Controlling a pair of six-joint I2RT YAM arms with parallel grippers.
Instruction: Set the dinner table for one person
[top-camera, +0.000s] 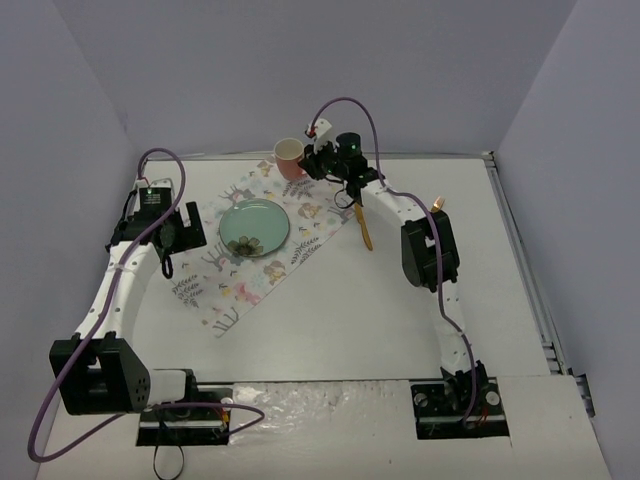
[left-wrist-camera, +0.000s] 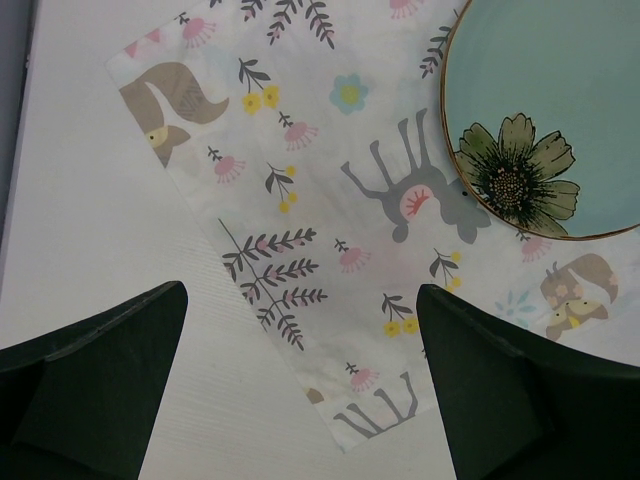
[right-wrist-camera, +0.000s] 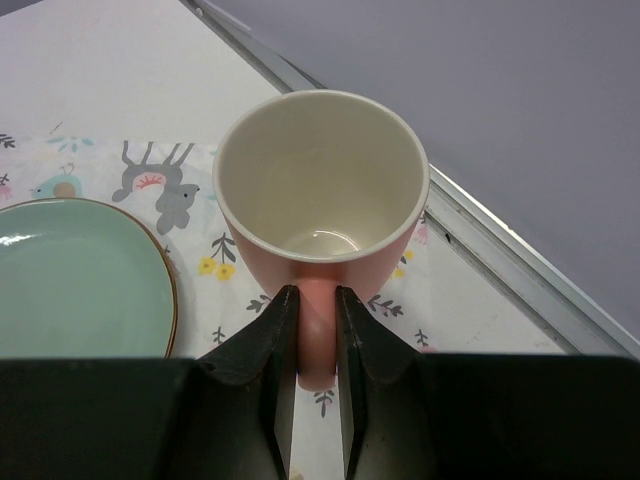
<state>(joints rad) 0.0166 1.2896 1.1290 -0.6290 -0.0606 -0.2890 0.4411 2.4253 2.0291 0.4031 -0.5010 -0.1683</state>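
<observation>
The dinner table is a wide white top. On it lies a patterned placemat set at an angle, bearing a pale green plate with a painted flower. A pink mug stands upright over the placemat's far corner. My right gripper is shut on the mug's handle, with the mug straight ahead of the fingers. My left gripper hangs open over the placemat's left corner, nothing between its fingers, the plate off to its right.
A slim gold utensil lies on the table just right of the placemat, under the right arm. A metal rail runs along the table's far edge close behind the mug. Grey walls enclose the table on three sides.
</observation>
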